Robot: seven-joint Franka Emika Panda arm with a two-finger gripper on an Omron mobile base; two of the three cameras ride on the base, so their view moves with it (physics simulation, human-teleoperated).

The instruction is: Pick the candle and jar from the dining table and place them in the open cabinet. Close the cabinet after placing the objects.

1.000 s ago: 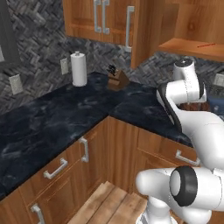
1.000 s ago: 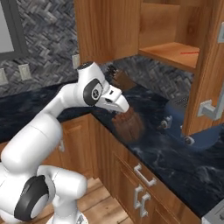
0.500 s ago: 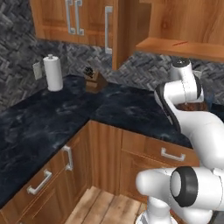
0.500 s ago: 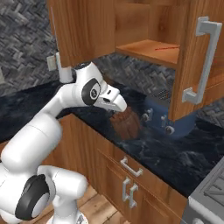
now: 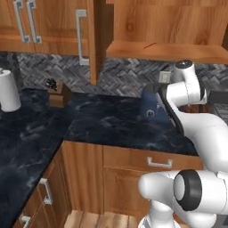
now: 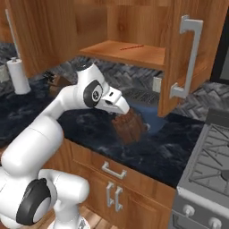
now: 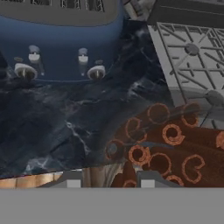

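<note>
Gripper [image 6: 129, 127] | pinching the brown jar [image 6: 130, 126], hanging tilted; open cabinet shelf [image 6: 129, 53] lies above and behind the jar; lift required to clear shelf edge

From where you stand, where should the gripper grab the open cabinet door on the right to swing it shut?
Grip the silver bar handle at mid-height, jaws horizontal, coming at the door face-on. The bar runs vertically and stands off the wood, probably leaving finger room behind.

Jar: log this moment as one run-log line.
gripper: shut on jar | jar: carried above counter | toaster: on counter | cabinet: open, shelf bare
</note>
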